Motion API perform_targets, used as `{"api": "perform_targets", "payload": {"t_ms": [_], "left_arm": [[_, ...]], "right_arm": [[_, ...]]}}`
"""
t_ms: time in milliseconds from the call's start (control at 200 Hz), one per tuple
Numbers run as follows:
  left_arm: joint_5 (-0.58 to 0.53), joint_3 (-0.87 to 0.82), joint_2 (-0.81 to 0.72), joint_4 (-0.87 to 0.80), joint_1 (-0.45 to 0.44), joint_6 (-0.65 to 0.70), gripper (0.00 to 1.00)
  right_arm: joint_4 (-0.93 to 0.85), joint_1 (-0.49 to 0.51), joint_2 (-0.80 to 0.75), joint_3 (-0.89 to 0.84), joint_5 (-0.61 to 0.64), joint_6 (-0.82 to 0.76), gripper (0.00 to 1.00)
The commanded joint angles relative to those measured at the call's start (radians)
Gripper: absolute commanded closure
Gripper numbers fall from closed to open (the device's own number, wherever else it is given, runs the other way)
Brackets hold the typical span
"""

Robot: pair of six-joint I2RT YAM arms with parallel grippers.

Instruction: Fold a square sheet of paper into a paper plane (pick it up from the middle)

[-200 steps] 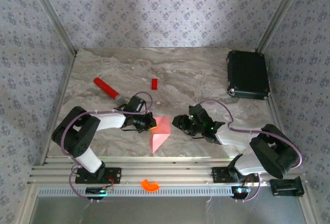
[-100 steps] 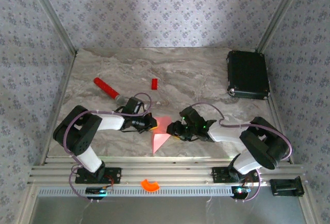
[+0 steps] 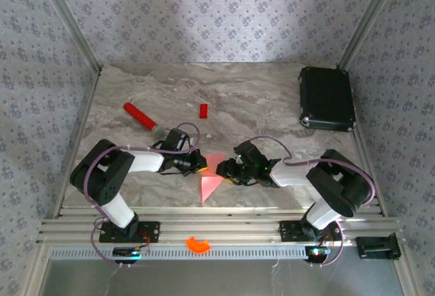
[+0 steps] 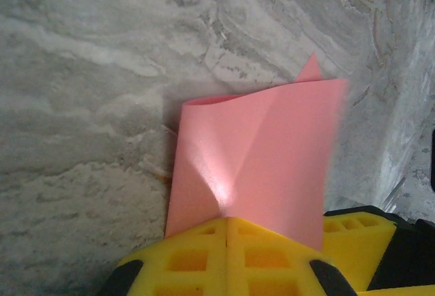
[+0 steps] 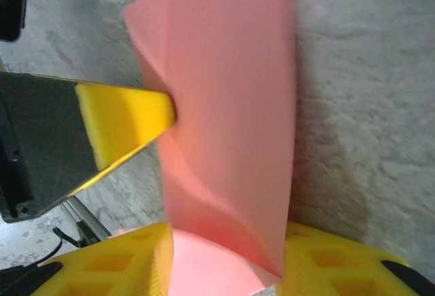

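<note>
Marble table (image 3: pixel 258 99). Left rear: red stick with grey tip (image 3: pixel 141 117), small red block (image 3: pixel 203 110) beside it. Left gripper (image 3: pixel 199 165) pinched tight on left edge of square sheet of paper (image 3: pixel 212 177), a folded pink shape at front centre. Right gripper (image 3: pixel 223 170) part-spread, fingers either side of paper's right edge. Far right: black case (image 3: pixel 327 98).

Nothing readable here tbh, no text, labels, brands or numbers. The square sheet of paper (image 4: pixel 258 153) is plain pink, and the black case (image 3: pixel 327 98), upper right from above, is too small to show any marking.
</note>
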Motion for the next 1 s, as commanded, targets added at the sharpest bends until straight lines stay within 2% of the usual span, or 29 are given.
{"api": "perform_targets", "payload": {"t_ms": [0, 150, 340, 580, 655, 915, 994], "left_arm": [[0.0, -0.011, 0.023, -0.05, 0.001, 0.017, 1.0], [0.001, -0.007, 0.022, -0.055, 0.002, 0.021, 1.0], [0.001, -0.002, 0.027, -0.061, 0.001, 0.027, 1.0], [0.005, 0.011, 0.033, -0.064, 0.001, 0.027, 1.0], [0.007, 0.016, 0.035, -0.067, 0.002, 0.027, 1.0], [0.009, 0.025, 0.016, -0.072, 0.001, 0.02, 1.0], [0.009, 0.026, 0.005, -0.078, 0.001, 0.02, 1.0]], "right_arm": [[0.061, -0.008, 0.01, 0.021, -0.009, 0.016, 0.57], [0.069, -0.035, 0.016, 0.032, -0.036, -0.026, 0.56], [0.075, -0.098, 0.065, 0.075, -0.163, -0.12, 0.58], [0.008, -0.162, 0.139, 0.144, -0.256, -0.209, 0.67], [0.012, -0.171, 0.167, 0.163, -0.298, -0.222, 0.74], [-0.047, -0.173, 0.227, 0.225, -0.346, -0.272, 0.73], [-0.047, -0.172, 0.235, 0.23, -0.352, -0.273, 0.8]]}}
